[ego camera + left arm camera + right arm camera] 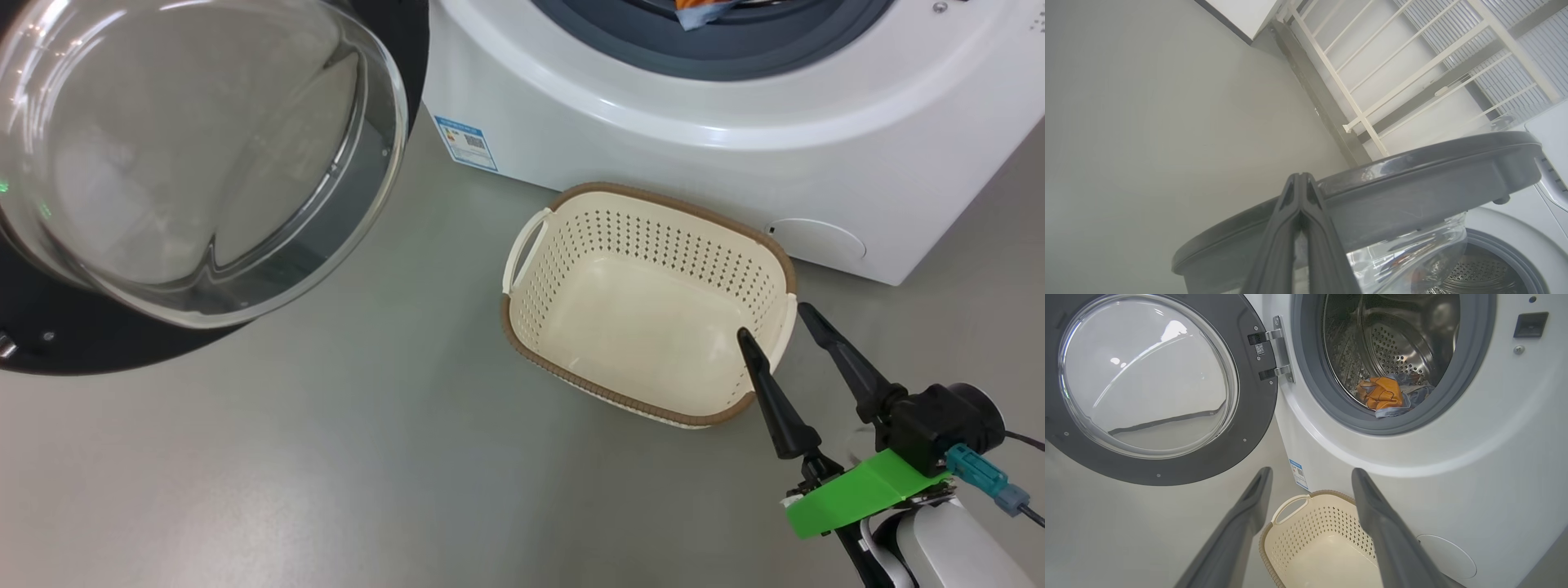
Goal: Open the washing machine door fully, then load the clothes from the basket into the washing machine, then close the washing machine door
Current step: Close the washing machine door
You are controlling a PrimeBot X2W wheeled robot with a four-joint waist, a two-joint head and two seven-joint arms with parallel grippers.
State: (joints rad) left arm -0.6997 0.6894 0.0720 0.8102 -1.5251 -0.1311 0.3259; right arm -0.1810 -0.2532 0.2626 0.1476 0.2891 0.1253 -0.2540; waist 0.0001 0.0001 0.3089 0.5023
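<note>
washing machine door (pixel 1149 381) wide open, clothes (pixel 1384 394) in washing machine (pixel 1453 457) drum (pixel 1396 347), basket (pixel 645 237) empty on floor (pixel 367 457) just in front, right gripper (pixel 774 321) spread wide, empty, over basket's near corner, left gripper (pixel 1300 177) closed, empty, nr door rim

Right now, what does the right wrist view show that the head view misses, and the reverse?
Right wrist view, not head: the inside of the steel drum, the door hinge and the latch slot. Head view, not right wrist: the near rim and full empty floor of the basket. Both: the washing machine door swung open, the blue label, the round flap, the clothes (just a corner in the head view) and the open right tool.
</note>
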